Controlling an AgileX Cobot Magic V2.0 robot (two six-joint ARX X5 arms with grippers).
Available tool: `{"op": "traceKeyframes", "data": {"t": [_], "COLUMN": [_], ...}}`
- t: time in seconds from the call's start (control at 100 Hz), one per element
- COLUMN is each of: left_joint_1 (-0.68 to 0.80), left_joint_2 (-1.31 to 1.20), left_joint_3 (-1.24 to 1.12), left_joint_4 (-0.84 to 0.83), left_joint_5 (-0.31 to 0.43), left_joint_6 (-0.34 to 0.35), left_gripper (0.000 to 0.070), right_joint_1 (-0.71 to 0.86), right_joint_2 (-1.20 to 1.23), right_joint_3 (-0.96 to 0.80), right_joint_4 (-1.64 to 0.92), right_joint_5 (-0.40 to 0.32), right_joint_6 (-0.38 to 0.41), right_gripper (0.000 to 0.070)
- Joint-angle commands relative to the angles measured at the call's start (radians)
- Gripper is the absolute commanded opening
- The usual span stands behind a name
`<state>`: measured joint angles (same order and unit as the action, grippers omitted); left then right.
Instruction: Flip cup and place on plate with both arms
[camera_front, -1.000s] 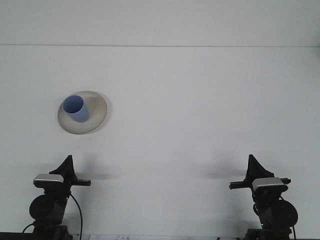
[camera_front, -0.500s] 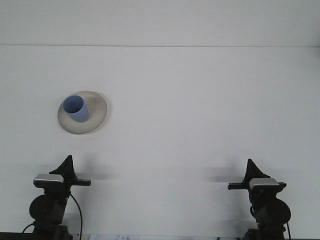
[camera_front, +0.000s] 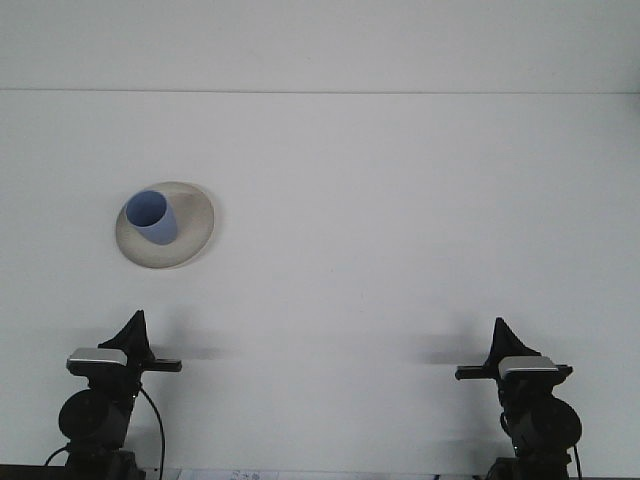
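A: Front view first: what is hard to make out?

B: Both arms are cut off at the near edge. The left gripper (camera_front: 133, 330) and right gripper (camera_front: 499, 335) each show only a dark pointed tip, so I cannot tell whether the fingers are apart or together.

A: And the cup?

B: The blue cup (camera_front: 151, 217) stands mouth up on the left part of the pale plate (camera_front: 194, 222), on the table's (camera_front: 400, 220) left side, well apart from both grippers.
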<state>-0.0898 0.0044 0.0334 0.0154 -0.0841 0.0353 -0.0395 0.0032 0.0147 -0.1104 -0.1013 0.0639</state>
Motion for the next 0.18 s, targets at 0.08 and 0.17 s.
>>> {"op": "traceKeyframes", "data": {"t": [0.08, 0.17], "left_joint_1": [0.0, 0.0], "left_joint_2": [-0.002, -0.002], "left_joint_3": [-0.019, -0.019], "left_joint_4": [0.013, 0.013], "left_joint_5": [-0.005, -0.005], "left_joint_6": [-0.001, -0.001], "left_gripper": [0.0012, 0.0012], "right_joint_1": [0.0, 0.0], "right_joint_2": [-0.002, -0.002], "right_joint_3": [-0.002, -0.002], "right_joint_4": [0.009, 0.009], "right_joint_5": [0.003, 0.003], "right_joint_6": [-0.004, -0.005], "right_gripper": [0.0007, 0.0007]}}
